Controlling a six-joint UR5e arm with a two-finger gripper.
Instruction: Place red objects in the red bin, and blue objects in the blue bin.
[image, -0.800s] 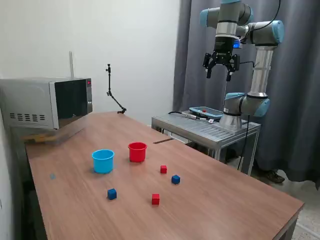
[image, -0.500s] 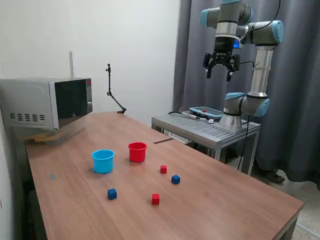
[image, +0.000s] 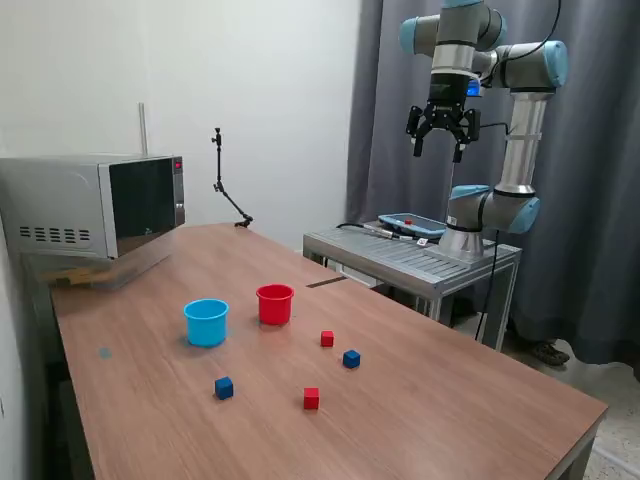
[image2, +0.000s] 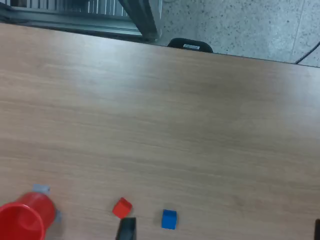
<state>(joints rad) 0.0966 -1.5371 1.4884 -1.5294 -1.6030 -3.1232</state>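
1. Nearest the exterior camera, a red cube (image: 311, 398) and a blue cube (image: 224, 388) sit apart on the wooden surface (image: 450, 400), each standing free.
2. A little further back lie a second blue cube (image: 351, 358) and a second red cube (image: 327, 338), close to one another but not touching; the wrist view shows this pair too, blue (image2: 169, 219) beside red (image2: 122, 207).
3. Beyond them stand the light-blue cup (image: 206, 322) and the red cup (image: 275, 304), upright, side by side with a gap; nothing shows inside them, so all four cubes look unsorted.
4. The cubes look small, rigid and light; a pinch across two opposite flat faces, coming straight down, should hold. Their smooth sides may slip if gripped off-centre, and the cups look light enough to be knocked over.
5. Farthest, the claw (image: 439, 140) hangs high over the metal stand (image: 420, 262), released and carrying nothing, well apart from every cube.
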